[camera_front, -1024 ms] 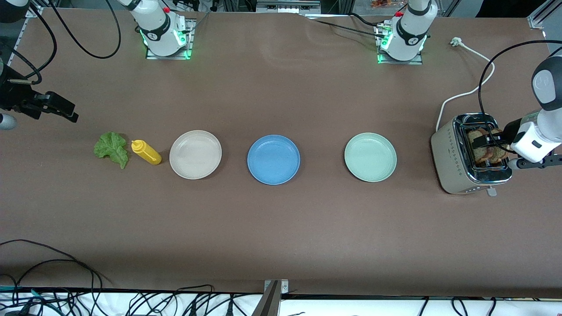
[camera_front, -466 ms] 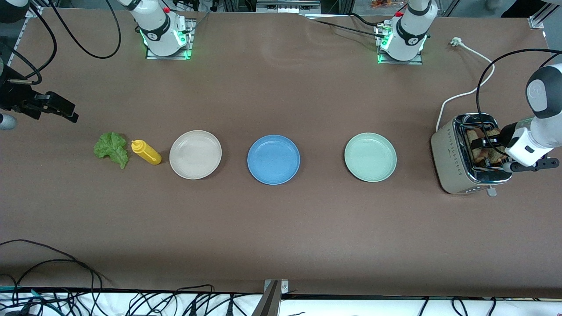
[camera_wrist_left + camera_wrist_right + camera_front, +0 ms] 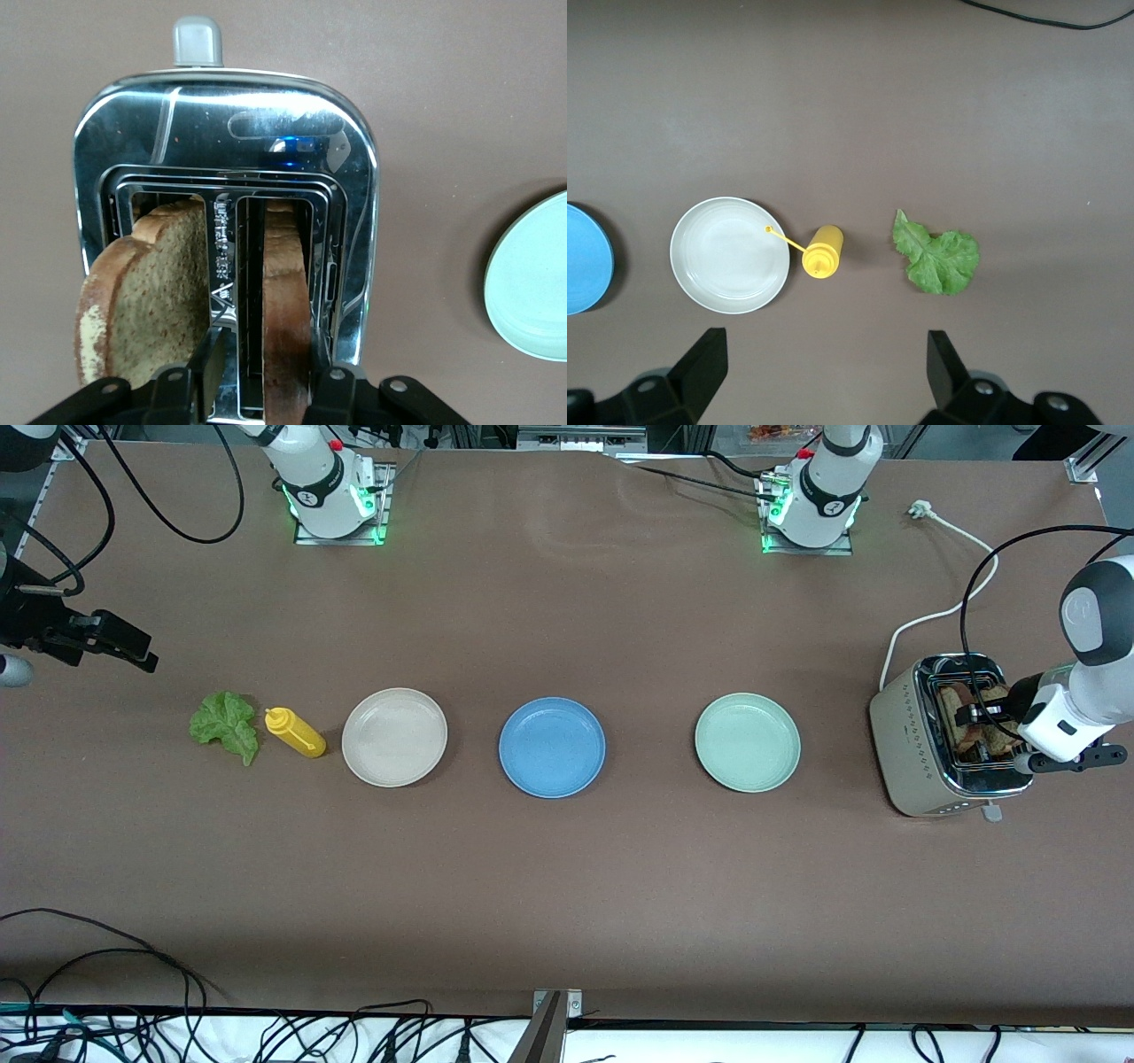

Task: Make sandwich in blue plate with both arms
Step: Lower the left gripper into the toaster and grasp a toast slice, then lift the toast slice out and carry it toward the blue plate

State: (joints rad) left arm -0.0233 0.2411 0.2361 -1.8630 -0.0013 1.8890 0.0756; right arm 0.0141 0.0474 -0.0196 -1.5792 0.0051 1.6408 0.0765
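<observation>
- We see the left gripper (image 3: 982,713) (image 3: 264,390) down at the top of the toaster (image 3: 904,744) (image 3: 221,133), which stands at the left arm's end of the table (image 3: 567,886)
- Two slices of toast (image 3: 961,707) stand upright in the toaster's slots; in the left wrist view one slice (image 3: 151,301) leans outward and the other slice (image 3: 288,319) stands straight
- The left gripper's fingers (image 3: 332,390) straddle the straight slice: one finger sits right against it, and we see a dark gap between the other finger and the bread, so the jaws are not clamped on it
- The blue plate (image 3: 552,747) (image 3: 580,257) sits bare in the middle of the table, between the beige plate (image 3: 394,737) (image 3: 729,255) and the pale green plate (image 3: 747,742) (image 3: 532,283)
- The green plate lies toward the left arm's end, near the toaster; the beige plate lies toward the right arm's end
- A yellow squeeze bottle (image 3: 297,733) (image 3: 822,251) stands upright just beside the beige plate, its thin nozzle reaching over that plate's rim
- The lettuce leaf (image 3: 226,724) (image 3: 939,258) lies flat on the table just beside the bottle, closer to the right arm's end
- The right gripper (image 3: 124,648) (image 3: 824,372) waits in the air over the table at the right arm's end, close to the lettuce, its jaws spread wide and holding nothing
- A white power cord (image 3: 939,615) runs from the toaster across the table toward the left arm's base
</observation>
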